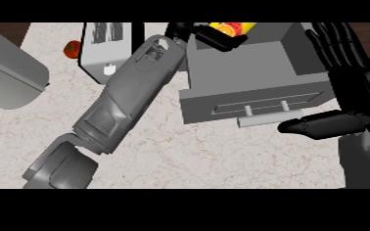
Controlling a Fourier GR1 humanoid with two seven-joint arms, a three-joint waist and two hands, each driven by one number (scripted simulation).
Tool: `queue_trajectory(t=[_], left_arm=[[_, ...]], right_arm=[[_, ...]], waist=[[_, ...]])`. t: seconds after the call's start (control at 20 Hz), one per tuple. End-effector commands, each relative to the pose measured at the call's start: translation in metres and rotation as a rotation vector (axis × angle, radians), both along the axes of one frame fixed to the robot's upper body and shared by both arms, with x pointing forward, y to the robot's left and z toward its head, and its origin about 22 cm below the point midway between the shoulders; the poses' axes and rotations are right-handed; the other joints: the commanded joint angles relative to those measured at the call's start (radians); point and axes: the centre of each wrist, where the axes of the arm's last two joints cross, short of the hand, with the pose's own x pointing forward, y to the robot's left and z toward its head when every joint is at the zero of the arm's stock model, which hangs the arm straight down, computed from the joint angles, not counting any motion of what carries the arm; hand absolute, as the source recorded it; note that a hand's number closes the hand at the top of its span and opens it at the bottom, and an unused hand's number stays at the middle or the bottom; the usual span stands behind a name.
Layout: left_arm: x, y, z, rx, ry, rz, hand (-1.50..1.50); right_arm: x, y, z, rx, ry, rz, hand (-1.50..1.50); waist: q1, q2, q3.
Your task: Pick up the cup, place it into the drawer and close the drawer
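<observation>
- The cup (233, 29), yellow and orange, sat at upper centre, over the open drawer (245, 63).
- The left hand (206, 35) curled round it.
- The right hand (339, 54) rested spread, right edge.
- Judged light, rigid, smooth; hold the side wall.

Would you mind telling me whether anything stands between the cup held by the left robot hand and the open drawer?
Nothing visible does. The left robot hand already holds the yellow cup over the back of the open drawer. The right robot hand rests open by the drawer's right side, outside it.
</observation>
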Motion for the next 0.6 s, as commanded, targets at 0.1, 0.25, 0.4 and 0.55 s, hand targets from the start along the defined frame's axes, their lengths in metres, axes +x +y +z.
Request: queue_trajectory(t=[0.1, 0.25, 0.4, 0.55], left_arm=[[-0.002, 0.002, -0.016, 0.079, 0.088, -0.034, 1.5], [-0.005, 0.008, -0.036, 0.109, 0.063, -0.047, -1.5], [-0.007, 0.01, -0.037, -0.019, 0.051, -0.036, -1.5], [-0.006, 0.003, -0.021, -0.125, 0.044, -0.044, -1.5]], right_arm=[[0.004, 0.001, 0.003, -0.001, -0.022, 0.035, -1.5], [0.009, 0.018, 0.013, -0.005, -0.023, 0.073, -1.5], [0.011, 0.032, 0.014, 0.005, -0.035, 0.155, -1.5], [0.016, 0.042, 0.015, 0.03, -0.011, 0.3, -1.5]], waist=[[-0.053, 0.011, 0.001], [-0.063, 0.019, -0.001], [-0.065, 0.022, -0.002], [-0.076, 0.022, -0.002]])
